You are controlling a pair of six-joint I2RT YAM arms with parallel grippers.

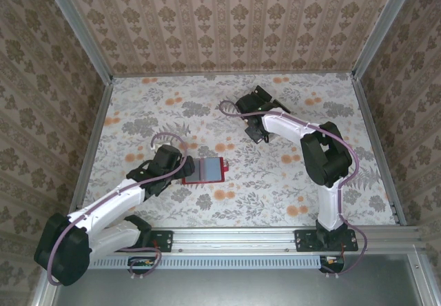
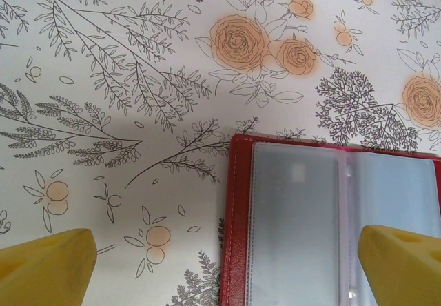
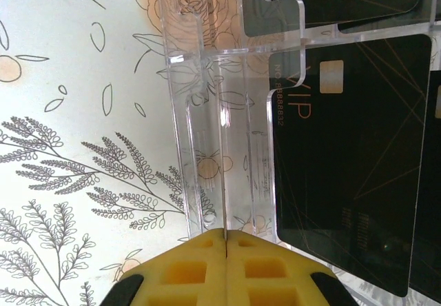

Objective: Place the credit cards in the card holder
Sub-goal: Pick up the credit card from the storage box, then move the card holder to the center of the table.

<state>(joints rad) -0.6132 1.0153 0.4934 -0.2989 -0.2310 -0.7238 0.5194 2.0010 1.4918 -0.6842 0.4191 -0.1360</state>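
Note:
The card holder (image 1: 205, 171) lies open on the table, a red wallet (image 2: 296, 223) with its greyish clear sleeves facing up. My left gripper (image 2: 227, 271) hangs open over the wallet's left edge, one yellow finger (image 2: 45, 261) over bare cloth and the other over the sleeves. Several black credit cards (image 3: 351, 175) stand in a clear slotted rack (image 3: 207, 113). My right gripper (image 3: 226, 240) is at the rack's near side, far back on the table (image 1: 255, 109). It is shut on a thin dark card seen edge-on.
Flowered cloth covers the table (image 1: 275, 182), and patterned walls with metal posts close it in on three sides. Open cloth lies between the wallet and the rack. A metal rail (image 1: 234, 237) runs along the near edge.

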